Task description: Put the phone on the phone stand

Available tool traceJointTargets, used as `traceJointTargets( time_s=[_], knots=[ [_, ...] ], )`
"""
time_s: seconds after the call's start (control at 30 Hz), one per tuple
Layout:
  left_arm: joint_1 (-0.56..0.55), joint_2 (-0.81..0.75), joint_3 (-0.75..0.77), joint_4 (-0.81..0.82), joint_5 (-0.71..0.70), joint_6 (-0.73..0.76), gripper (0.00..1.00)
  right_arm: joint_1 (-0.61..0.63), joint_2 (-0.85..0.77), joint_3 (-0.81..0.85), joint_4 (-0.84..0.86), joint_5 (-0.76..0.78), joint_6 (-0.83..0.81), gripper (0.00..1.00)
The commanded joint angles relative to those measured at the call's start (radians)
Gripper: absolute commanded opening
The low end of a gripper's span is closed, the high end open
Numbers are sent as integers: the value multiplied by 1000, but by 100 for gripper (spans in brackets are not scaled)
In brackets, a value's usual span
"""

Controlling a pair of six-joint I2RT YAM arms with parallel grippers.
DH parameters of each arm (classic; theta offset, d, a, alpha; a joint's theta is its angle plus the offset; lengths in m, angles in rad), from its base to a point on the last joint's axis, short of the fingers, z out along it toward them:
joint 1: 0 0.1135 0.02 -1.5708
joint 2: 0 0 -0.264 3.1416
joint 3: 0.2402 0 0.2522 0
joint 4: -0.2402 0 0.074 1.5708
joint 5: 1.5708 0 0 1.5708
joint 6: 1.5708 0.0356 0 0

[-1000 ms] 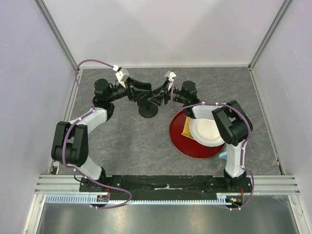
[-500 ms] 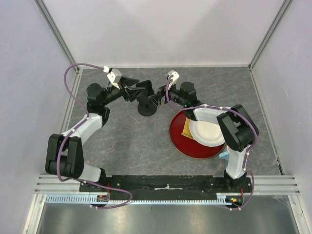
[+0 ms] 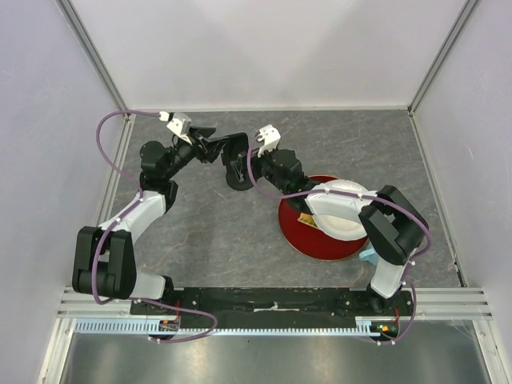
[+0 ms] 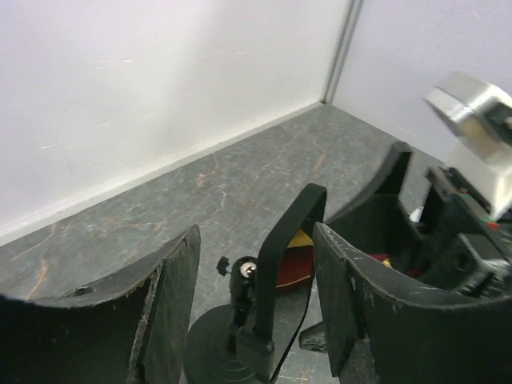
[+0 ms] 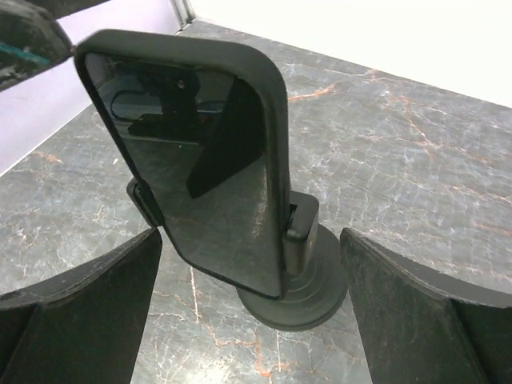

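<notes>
Tight only to the left and right of the phone stand (image 5: 304,300). Topped by the phone (image 5: 200,160), leaning upright and closing off any pass straight over the base. Hemmed on the stand's left by the left gripper (image 4: 256,240), jaws spread, with a thin gap on each side of the phone's edge. Hemmed on the stand's right by the right gripper (image 5: 250,240), jaws spread wide, with room on both sides of the phone. Just right and nearward of the stand, a red plate (image 3: 308,244) under a white plate (image 3: 344,224), with the right arm lying across them. Bare tabletop (image 3: 200,232) left and nearward of the stand. More bare surface between the stand and the back wall (image 3: 264,56).
</notes>
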Motion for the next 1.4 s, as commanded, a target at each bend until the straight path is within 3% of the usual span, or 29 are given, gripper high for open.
traceJointTargets(
  time_s=[0.0,0.37,0.77,1.13,1.23,1.37],
  knots=[
    [9,-64,-30,59,-119,-12,64,31,-80,20,-26,240,19,98],
    [31,-112,-98,-6,-500,-69,64,124,-49,178,-191,433,72,98],
    [31,-86,-130,56,-538,-81,65,198,44,328,-248,493,10,98],
    [31,-86,-132,65,-529,-98,65,229,185,515,-398,689,-20,98],
    [31,-86,-130,65,-527,-100,65,235,190,512,-388,726,-37,89],
    [31,-89,-132,67,-521,-106,65,237,193,509,-366,740,-71,61]
  ],
)
